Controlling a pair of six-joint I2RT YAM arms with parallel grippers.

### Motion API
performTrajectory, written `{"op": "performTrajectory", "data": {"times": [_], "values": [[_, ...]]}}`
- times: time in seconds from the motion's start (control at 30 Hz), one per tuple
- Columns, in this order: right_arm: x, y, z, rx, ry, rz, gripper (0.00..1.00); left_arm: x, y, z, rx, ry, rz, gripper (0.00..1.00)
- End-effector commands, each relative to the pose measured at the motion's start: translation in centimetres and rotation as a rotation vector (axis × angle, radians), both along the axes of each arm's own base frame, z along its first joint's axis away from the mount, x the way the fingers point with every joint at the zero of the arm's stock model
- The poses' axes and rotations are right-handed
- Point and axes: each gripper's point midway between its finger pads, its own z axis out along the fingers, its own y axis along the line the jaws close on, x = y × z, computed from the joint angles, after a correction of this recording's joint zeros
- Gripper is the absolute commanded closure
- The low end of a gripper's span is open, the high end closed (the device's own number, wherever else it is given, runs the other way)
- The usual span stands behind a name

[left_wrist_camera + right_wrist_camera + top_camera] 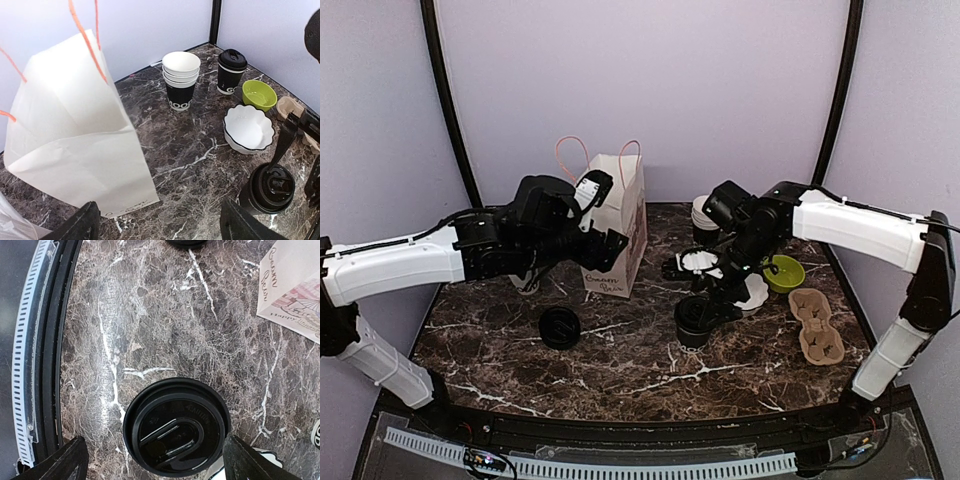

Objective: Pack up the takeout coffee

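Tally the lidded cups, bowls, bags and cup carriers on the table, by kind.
Lidded black cups: 2
Bowls: 2, white bowl and green bowl
Paper bag: 1
Cardboard cup carrier: 1
Total: 6

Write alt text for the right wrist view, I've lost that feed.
Looking straight down at the lidded black takeout coffee cup, standing on the dark marble table between the open fingers of the right gripper. A corner of the white paper bag shows at upper right.
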Motion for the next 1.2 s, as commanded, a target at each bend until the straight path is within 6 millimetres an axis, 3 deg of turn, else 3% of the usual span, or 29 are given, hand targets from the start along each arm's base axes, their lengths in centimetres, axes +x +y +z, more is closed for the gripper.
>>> {"op": "performTrajectory", "data": {"times": [0.0,0.33,0.6,0.93,1.17], "values": [[0.1,0.1,-1.7,-0.054,-0.033,0.025,0.06,0.7,1.4,1.5,-0.034,-0.032,0.059,0.14],[-0.1,0.5,-3.3,-0.092,-0.047,0.018,0.13,0.7,2.6,1.6,-0.053,-0.039,0.094,0.14],[0.0,0.5,-1.0,-0.074,-0.067,0.014,0.13,0.6,3.1,2.5,-0.056,-0.059,0.098,0.14],[1.8,0.7,-2.3,-0.108,-0.120,-0.039,0.08,0.9,3.3,2.0,-0.036,-0.051,0.115,0.11],[1.5,0.8,-0.2,-0.079,-0.123,-0.037,0.10,0.9,3.1,2.6,-0.057,-0.063,0.106,0.12]]}}
